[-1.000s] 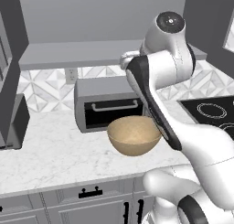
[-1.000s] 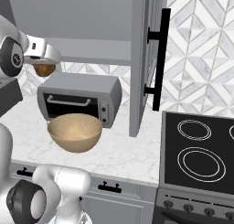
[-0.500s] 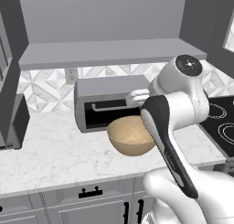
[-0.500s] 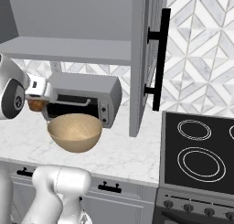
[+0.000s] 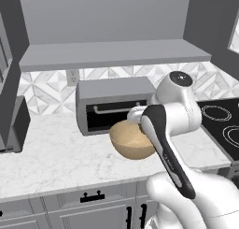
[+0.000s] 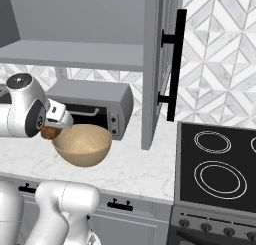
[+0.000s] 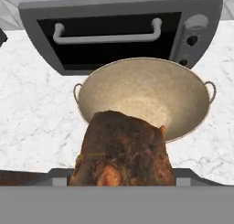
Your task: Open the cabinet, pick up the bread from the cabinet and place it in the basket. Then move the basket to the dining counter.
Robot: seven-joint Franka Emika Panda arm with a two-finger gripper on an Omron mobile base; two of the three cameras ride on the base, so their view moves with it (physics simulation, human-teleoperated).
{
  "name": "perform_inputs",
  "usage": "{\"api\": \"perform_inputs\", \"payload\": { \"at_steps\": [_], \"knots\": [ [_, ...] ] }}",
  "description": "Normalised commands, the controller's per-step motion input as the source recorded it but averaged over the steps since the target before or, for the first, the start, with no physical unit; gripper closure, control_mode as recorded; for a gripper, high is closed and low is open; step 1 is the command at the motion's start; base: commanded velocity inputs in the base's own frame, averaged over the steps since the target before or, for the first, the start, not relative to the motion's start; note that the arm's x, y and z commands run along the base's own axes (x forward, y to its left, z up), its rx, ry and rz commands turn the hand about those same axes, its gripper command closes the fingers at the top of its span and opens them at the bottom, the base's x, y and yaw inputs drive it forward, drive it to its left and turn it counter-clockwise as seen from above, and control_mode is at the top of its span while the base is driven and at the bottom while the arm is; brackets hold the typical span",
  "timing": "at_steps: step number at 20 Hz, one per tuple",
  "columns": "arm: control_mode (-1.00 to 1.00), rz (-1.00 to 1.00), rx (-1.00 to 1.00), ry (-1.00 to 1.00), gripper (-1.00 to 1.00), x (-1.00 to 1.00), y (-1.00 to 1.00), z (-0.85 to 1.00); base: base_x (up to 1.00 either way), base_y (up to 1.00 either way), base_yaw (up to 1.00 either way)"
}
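Cabinet [image 6: 155, 64]: door stands open at upper centre of the right base view, shelf bare.

Toaster oven [image 7: 123, 26]: fills the top of the hand view, directly behind the basket. Risk: a forward overshoot would strike its door.

Basket [image 7: 144, 97]: centre of the hand view, on the marble worktop [image 5: 51, 153], empty.

Gripper [image 6: 51, 130]: at left-centre of the right base view, clenched on the bread [image 7: 122, 152]. The bread sits over the basket's near rim, not its middle. Judged hazard: released here, it could clip the rim and roll onto the worktop, or tip the light basket.
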Motion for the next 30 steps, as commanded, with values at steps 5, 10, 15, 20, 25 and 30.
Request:
{"api": "perform_inputs", "payload": {
  "at_steps": [5,10,15,20,25,30],
  "knots": [
    [-1.00,-0.03,0.00,0.26,1.00,0.63,-0.11,-0.35,0.00,0.00,0.00],
    [-1.00,-0.03,-0.03,0.19,1.00,0.57,-0.06,-0.36,0.00,0.00,0.00],
    [-1.00,-0.01,-0.08,0.08,1.00,0.15,0.00,-0.36,0.00,0.00,0.00],
    [-1.00,0.00,-0.05,0.05,1.00,0.00,-0.04,-0.40,0.00,0.00,0.00],
    [-1.00,0.00,0.00,0.06,1.00,0.00,-0.12,-0.44,0.00,0.00,0.00],
    [-1.00,0.00,0.00,0.06,1.00,0.00,-0.06,-0.35,0.00,0.00,0.00]
  ]
}}
